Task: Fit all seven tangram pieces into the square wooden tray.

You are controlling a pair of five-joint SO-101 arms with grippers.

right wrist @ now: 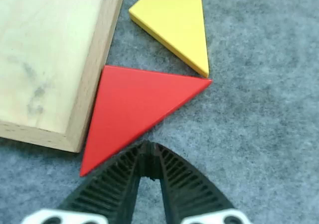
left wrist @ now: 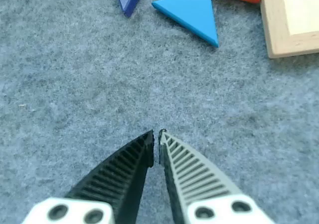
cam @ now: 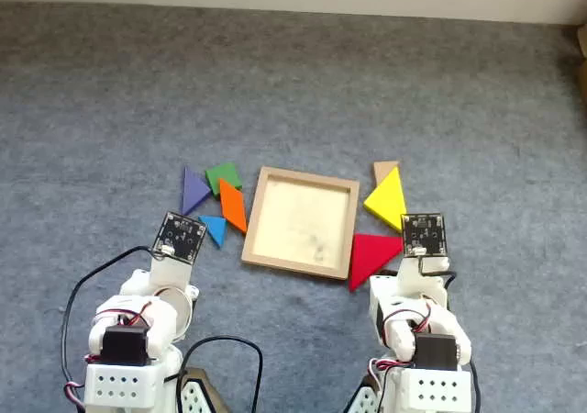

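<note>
- Well, your high view lays all seven flat pieces on the grey carpet (cam: 110, 110), outside the square pale-wood tray (cam: 254, 218).
- On the left arm's side: purple triangle (cam: 193, 191), green square (cam: 223, 176), orange parallelogram (cam: 232, 204), small blue triangle (cam: 215, 228).
- On the right arm's side: tan wooden piece (cam: 385, 169), big yellow triangle (cam: 388, 200), big red triangle (cam: 370, 253).
- Left wrist view gives you the left gripper (left wrist: 156, 134): ribbed fingers, one black and one grey, pressed together over bare carpet, short of the blue triangle.
- Right wrist view gives you the right gripper (right wrist: 148, 147): black ribbed fingers closed on nothing, tips at the red triangle's edge.
- That view also shows red against the tray wall, its corner meeting yellow's, and grey smudges on the tray floor.
- Both arms sit folded low, wrists pointing toward the tray.
</note>
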